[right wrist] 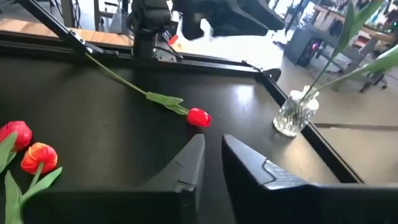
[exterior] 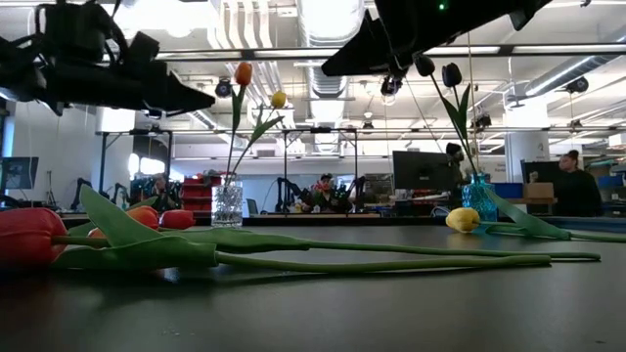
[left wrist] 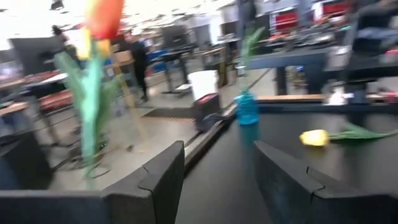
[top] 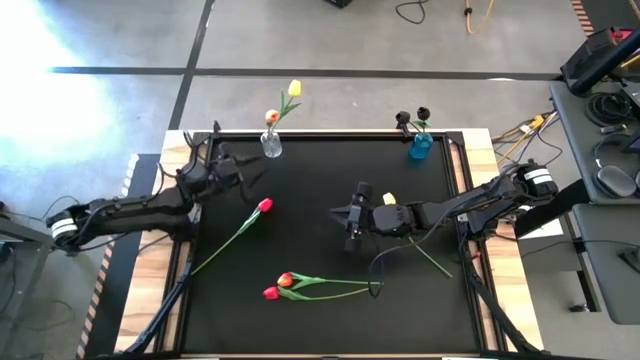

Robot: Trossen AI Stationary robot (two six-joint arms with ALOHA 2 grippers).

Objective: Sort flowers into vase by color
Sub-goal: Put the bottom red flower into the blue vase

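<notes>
The red tulip (top: 264, 206) left of centre looks light and limp (bruisable head); its stem suits gripping. The left gripper (top: 252, 170) gapes wide, the right gripper (top: 345, 218) is nearly closed, both empty.

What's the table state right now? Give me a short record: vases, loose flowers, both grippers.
clear vase: far left of mat, holds a yellow tulip and an orange tulip
blue vase: far right of mat, holds two dark tulips
loose on mat: red tulip, red and orange pair at near edge, yellow tulip beside right arm
left gripper: open, empty, near clear vase
right gripper: mid-mat, fingers slightly apart, holding nothing
</notes>
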